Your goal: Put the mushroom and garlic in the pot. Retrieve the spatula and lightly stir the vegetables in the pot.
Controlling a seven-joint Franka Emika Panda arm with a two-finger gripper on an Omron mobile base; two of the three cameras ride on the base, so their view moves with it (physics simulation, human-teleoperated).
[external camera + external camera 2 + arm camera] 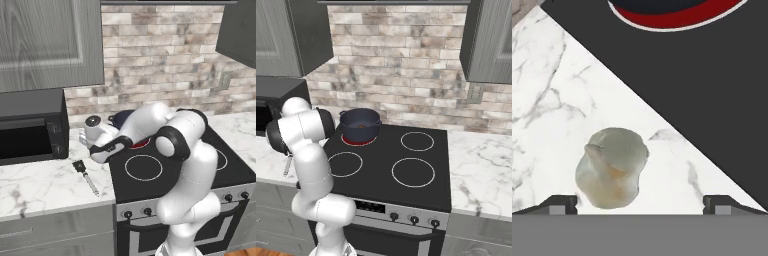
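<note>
Hand view: gripper (640,205) spread wide, its two dark fingertips (562,204) low at 7 and 5 o'clock, nothing pinched between them. Garlic (612,174) lying on the white marble counter (557,110) just above the left tip, at about 7 o'clock of the frame; pale grey-beige, lumpy, a pointed nub toward its 10 o'clock side. Apart from both tips as far as can be told. Black stovetop (712,100) cutting the frame diagonally from 11 to 5 o'clock, its edge near the garlic at the bulb's 3 o'clock. Red glowing burner ring (677,20) at 12 o'clock, with the dark underside of the pot (662,5) over it.

Left base view: white arm bent forward and down over the seam between counter and stove, wrist low at the stove's 9 o'clock edge. Spatula (85,176) flat on the counter at 7 o'clock of the wrist, black square head toward 11 o'clock, thin silver handle running toward 5 o'clock. Black microwave (30,130) at 9 o'clock of the frame.

Right base view: navy pot (360,124) standing on the rear left burner, red ring under it, a small brownish speck inside, too small to name with certainty. Spatula handle (287,165) just showing behind the arm at 9 o'clock.
</note>
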